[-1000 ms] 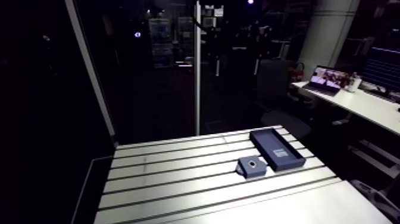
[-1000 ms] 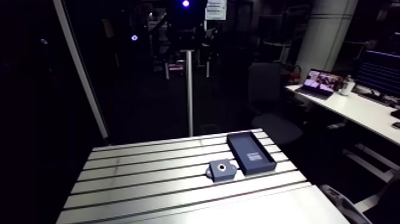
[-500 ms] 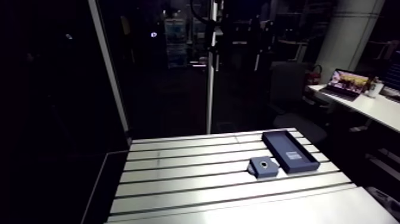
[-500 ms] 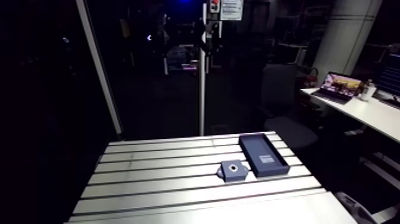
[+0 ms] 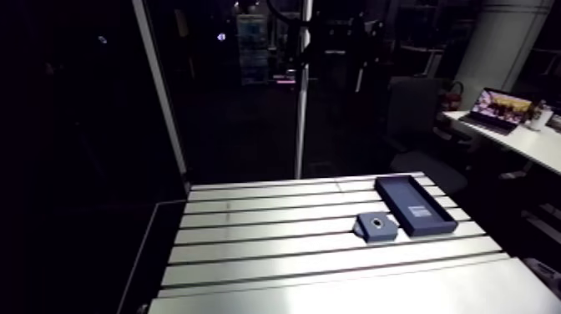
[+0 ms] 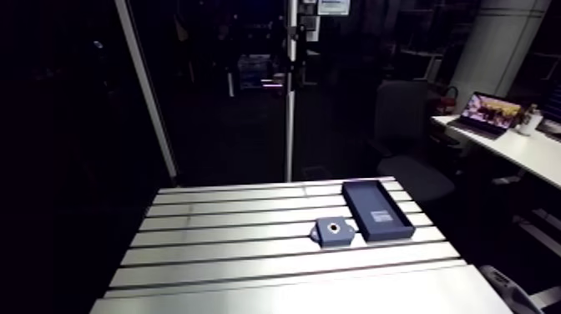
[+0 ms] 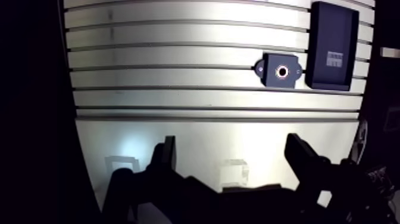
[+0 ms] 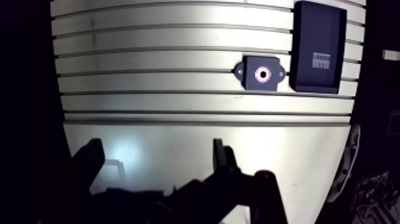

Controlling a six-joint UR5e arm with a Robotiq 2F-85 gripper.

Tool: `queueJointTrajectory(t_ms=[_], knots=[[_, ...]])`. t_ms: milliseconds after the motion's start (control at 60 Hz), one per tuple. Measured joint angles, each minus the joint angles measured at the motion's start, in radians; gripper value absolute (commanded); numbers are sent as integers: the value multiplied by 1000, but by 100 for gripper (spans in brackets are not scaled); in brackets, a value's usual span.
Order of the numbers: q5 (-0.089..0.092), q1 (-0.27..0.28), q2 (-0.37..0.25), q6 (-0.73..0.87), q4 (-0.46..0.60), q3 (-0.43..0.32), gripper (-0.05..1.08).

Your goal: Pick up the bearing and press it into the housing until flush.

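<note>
Well above table (image 7: 178, 56), gripper (image 7: 232, 142) hung spread, holding nothing. Housing (image 7: 280, 71) sat just beside dark tray (image 7: 333, 36); bearing sat in its hole. Whether pick and press were both done not made out.

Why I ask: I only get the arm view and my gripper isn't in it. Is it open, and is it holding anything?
Observer: In the wrist view the gripper is open, with nothing between its fingers.
Operator: What does it hang over?
Observer: It shows against the smooth strip of the table, short of the slots.
Operator: And where is the housing from there?
Observer: The housing lies ahead of the gripper, past several slots and well apart from it.
</note>
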Motion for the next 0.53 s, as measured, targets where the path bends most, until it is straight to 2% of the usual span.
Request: queueJointTrajectory(t_ms=[533], knots=[[-3,34,22,1,4,-18,0]])
